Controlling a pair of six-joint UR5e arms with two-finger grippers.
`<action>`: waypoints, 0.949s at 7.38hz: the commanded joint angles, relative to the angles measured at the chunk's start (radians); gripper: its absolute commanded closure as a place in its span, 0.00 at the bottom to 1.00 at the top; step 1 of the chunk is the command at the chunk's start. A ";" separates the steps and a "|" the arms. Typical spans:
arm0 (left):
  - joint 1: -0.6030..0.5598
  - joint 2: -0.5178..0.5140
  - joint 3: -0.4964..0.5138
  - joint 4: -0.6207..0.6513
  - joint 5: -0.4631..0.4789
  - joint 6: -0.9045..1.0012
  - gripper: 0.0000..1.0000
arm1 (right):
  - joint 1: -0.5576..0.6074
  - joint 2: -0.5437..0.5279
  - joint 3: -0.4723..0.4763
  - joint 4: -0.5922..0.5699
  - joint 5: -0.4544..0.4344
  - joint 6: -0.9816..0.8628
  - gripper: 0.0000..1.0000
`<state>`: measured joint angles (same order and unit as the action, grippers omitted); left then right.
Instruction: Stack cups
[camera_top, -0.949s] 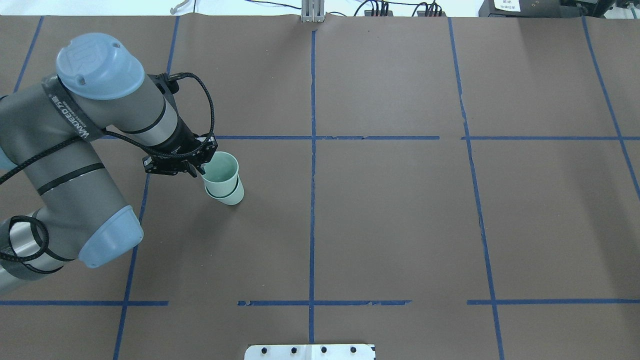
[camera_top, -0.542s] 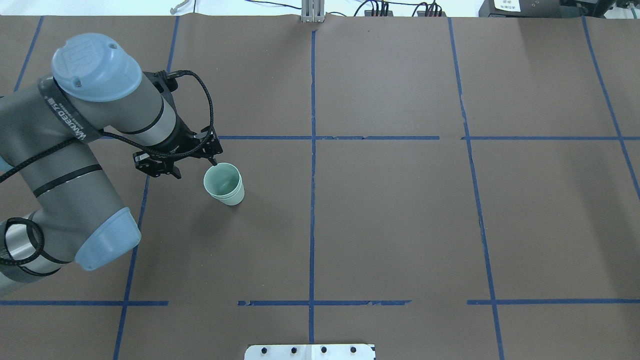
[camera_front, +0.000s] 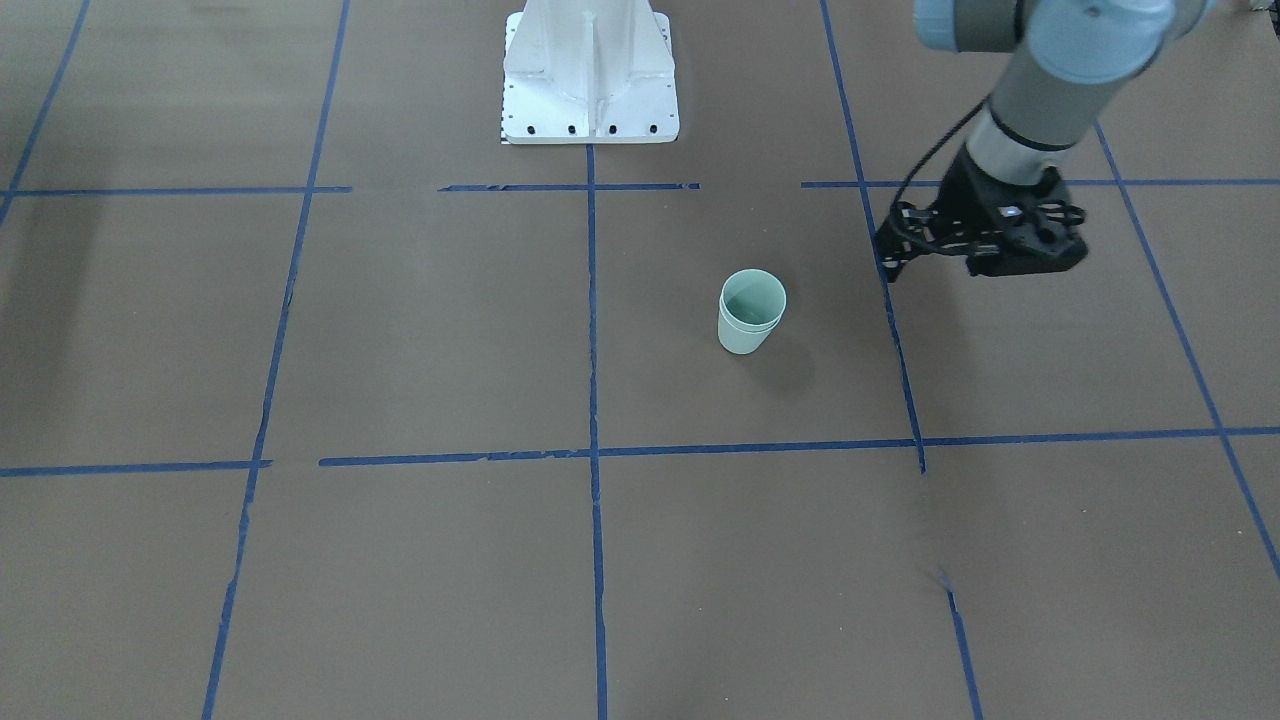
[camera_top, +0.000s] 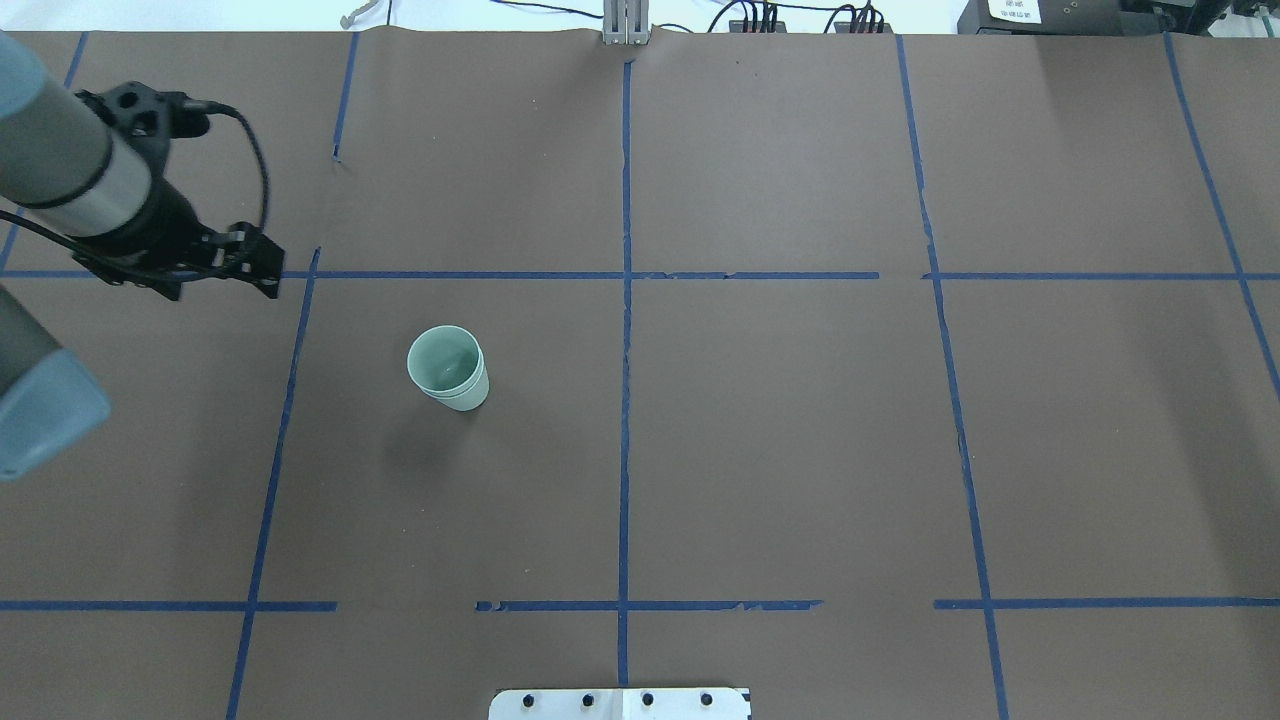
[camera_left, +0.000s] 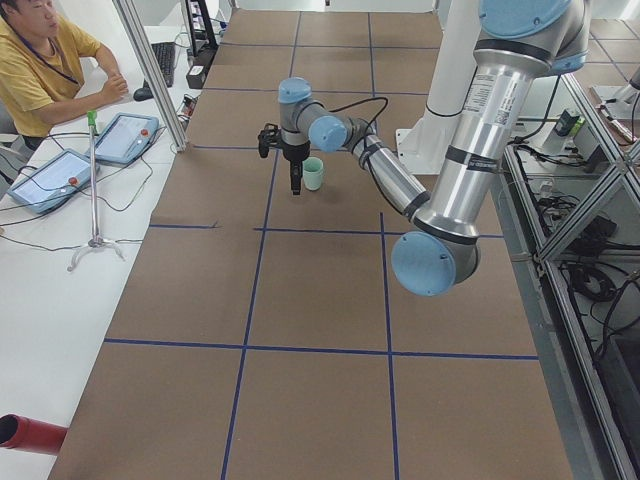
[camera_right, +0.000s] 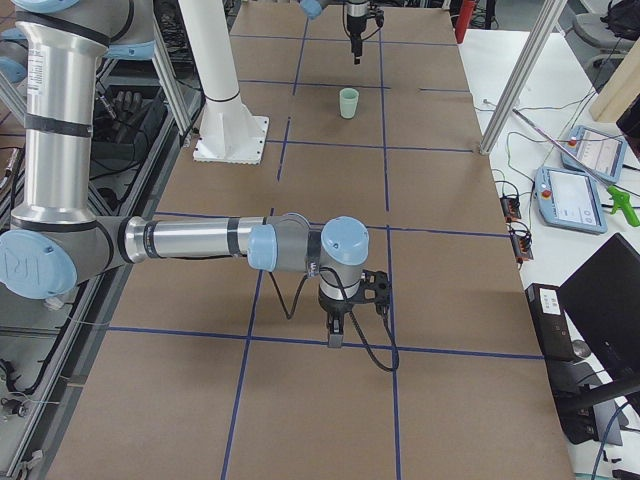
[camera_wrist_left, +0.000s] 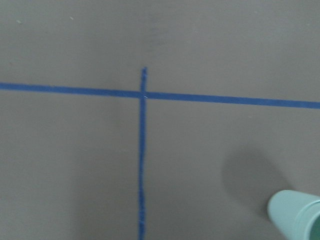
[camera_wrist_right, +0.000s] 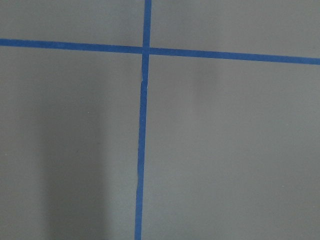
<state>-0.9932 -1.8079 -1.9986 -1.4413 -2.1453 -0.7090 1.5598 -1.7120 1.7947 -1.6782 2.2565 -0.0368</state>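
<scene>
Two pale mint-green cups (camera_top: 448, 367) stand nested, one inside the other, upright on the brown table left of centre. They also show in the front view (camera_front: 751, 312), the left side view (camera_left: 313, 174) and at the lower right corner of the left wrist view (camera_wrist_left: 295, 212). My left gripper (camera_top: 222, 288) is open and empty, raised and well to the left of the cups, near a tape crossing; in the front view it (camera_front: 935, 262) is to the right of them. My right gripper (camera_right: 335, 335) hangs over the table far from the cups; it is empty, but I cannot tell whether it is open or closed.
The white robot base plate (camera_front: 590, 70) sits at the table's near edge to the robot. Blue tape lines (camera_top: 625, 300) divide the table into squares. An operator (camera_left: 40, 60) sits beside tablets (camera_left: 120, 135) off the table's far side.
My left gripper opened and let go of the upper cup, which dropped fully into the lower one. The gripper then pulled away to the left and farther back.
</scene>
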 joint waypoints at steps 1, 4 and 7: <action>-0.280 0.195 0.052 0.009 -0.021 0.599 0.00 | 0.000 0.000 0.000 0.000 0.000 0.000 0.00; -0.578 0.326 0.168 -0.005 -0.022 0.781 0.00 | -0.001 0.000 0.000 0.000 0.000 0.000 0.00; -0.602 0.386 0.165 0.007 -0.128 0.915 0.00 | -0.001 0.000 0.000 0.000 0.000 0.000 0.00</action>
<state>-1.5839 -1.4379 -1.8336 -1.4375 -2.2490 0.1785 1.5595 -1.7119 1.7948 -1.6782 2.2565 -0.0368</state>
